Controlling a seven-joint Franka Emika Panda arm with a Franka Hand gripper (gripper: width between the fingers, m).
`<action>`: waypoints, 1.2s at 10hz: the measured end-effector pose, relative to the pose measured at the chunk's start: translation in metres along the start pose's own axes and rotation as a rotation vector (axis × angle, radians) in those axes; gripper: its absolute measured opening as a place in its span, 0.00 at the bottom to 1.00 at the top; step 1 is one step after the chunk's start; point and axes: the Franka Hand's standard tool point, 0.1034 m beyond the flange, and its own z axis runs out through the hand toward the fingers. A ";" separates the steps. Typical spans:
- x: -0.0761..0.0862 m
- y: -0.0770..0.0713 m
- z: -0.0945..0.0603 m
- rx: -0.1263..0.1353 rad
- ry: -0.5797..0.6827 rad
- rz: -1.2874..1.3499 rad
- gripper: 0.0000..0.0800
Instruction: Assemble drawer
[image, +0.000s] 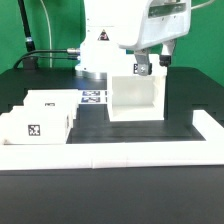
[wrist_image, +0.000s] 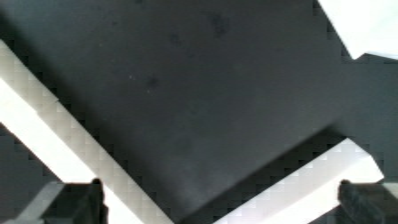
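The large white boxy casing (image: 135, 98) stands on the black table near the middle, its open side facing the front. Two small white tagged trays lie side by side at the exterior view's left, one further back (image: 47, 104) and one nearer the front (image: 33, 128). My gripper (image: 150, 68) hangs in front of the casing's upper right corner. In the wrist view the gripper (wrist_image: 217, 205) is open and empty, its dark fingertips (wrist_image: 71, 204) far apart. Two white strips (wrist_image: 54, 130) meet in a V between them over black table; I cannot tell which part they belong to.
The marker board (image: 92, 97) lies flat on the table between the trays and the casing. A long low white border wall (image: 120, 152) runs along the front and up the exterior view's right side. A white shape (wrist_image: 370, 25) shows at one corner of the wrist view.
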 end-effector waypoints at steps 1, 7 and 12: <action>0.000 0.000 0.000 0.000 0.000 0.000 0.81; -0.008 -0.012 -0.007 -0.017 0.012 0.080 0.81; -0.044 -0.079 -0.019 -0.018 -0.008 0.320 0.81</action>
